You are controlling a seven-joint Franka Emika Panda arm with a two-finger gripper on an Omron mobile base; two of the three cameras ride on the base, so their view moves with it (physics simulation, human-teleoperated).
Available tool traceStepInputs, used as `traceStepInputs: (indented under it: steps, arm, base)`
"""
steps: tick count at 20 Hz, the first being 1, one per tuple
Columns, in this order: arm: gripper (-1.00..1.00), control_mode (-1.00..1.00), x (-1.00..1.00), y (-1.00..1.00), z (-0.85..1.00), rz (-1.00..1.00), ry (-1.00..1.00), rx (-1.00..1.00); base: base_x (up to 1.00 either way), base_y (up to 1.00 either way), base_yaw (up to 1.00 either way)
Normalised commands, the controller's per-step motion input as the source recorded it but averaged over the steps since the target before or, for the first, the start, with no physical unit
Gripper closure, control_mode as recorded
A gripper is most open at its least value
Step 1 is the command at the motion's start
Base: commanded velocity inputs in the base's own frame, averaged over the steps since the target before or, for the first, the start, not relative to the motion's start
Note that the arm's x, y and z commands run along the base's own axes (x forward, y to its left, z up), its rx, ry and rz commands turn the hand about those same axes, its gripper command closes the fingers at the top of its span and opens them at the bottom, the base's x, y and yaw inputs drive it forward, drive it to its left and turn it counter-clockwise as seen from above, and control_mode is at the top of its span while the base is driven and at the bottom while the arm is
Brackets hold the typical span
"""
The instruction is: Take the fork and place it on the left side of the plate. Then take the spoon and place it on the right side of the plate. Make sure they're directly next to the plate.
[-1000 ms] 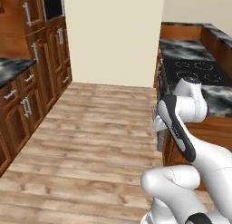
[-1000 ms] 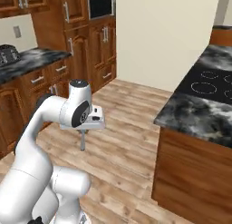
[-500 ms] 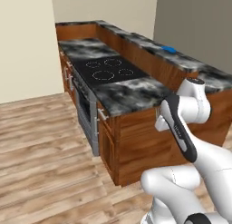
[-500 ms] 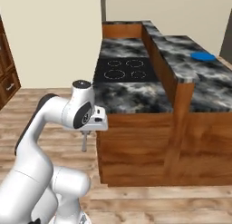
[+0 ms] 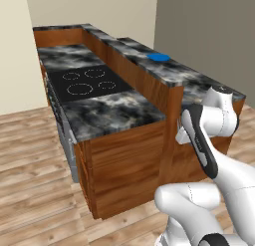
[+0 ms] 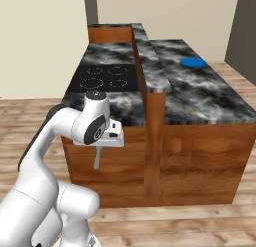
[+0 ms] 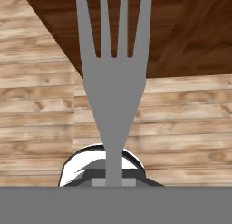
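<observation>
A white robot arm rises from the lower left, its claw [image 6: 98,158] pointing down, closed on a thin grey fork [image 6: 98,159] that hangs in front of a wooden kitchen island. The marble-topped bench [image 6: 200,98] carries a black cooktop [image 6: 104,77] on its lower level and a blue plate [image 6: 193,62] on the far side of the raised ledge.

Even, bright, flat light across a rendered kitchen, with no clear source and scarcely any cast shadows. The marble counter [image 5: 112,110] shows soft mottling without glare; wood panels darken on the side faces. Edges look slightly soft and low in detail, and the fork [image 7: 113,82] close to the hand camera looms large, plain grey.
</observation>
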Motion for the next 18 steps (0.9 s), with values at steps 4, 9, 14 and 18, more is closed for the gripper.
traceStepInputs:
  steps: [4, 9, 14, 18]
  arm:
    - [1.00, 1.00, 0.00, 0.00, 0.00, 0.00, 0.00, 0.00]
    - [1.00, 1.00, 0.00, 0.00, 0.00, 0.00, 0.00, 0.00]
    - [1.00, 1.00, 0.00, 0.00, 0.00, 0.00, 0.00, 0.00]
    - [1.00, 1.00, 0.00, 0.00, 0.00, 0.00, 0.00, 0.00]
  base:
    - [0.79, -1.00, -0.03]
    - [1.00, -1.00, -0.07]
    - [0.94, -1.00, -0.07]
    - [0.36, -1.00, -0.06]
